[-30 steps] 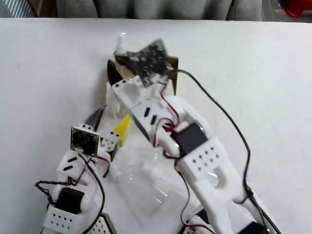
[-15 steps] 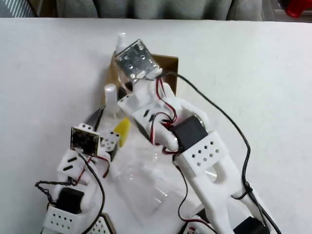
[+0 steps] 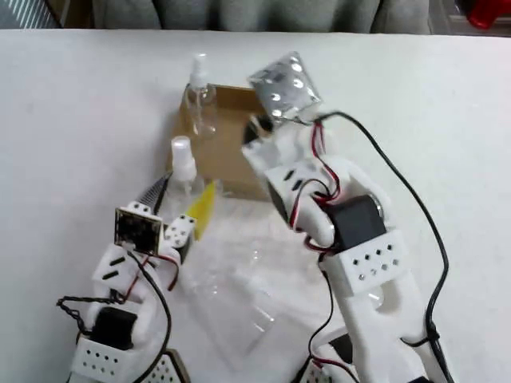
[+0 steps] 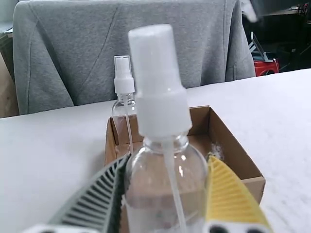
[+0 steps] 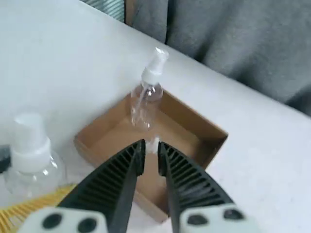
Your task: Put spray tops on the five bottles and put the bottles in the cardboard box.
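A clear bottle (image 4: 165,184) with a white spray top stands upright between the grey and yellow fingers of my left gripper (image 4: 167,162), which is shut on it. In the high view this bottle (image 3: 182,171) is just in front of the cardboard box (image 3: 231,148), with the left gripper (image 3: 180,195) around its body. A second bottle (image 3: 200,102) with a spray top stands in the box's far left corner (image 5: 143,104). My right gripper (image 5: 150,145) hangs over the box (image 5: 194,131), its black fingers a narrow gap apart and holding nothing.
Crumpled clear plastic (image 3: 235,295) lies on the white table between the two arms. The right arm's cable (image 3: 415,223) trails along the right side. A grey chair back (image 4: 121,43) stands beyond the table's far edge.
The right arm has drawn back from the held bottle's top and swung right over the box. The spray top and the bottle in the box are now uncovered. The left arm kept still.
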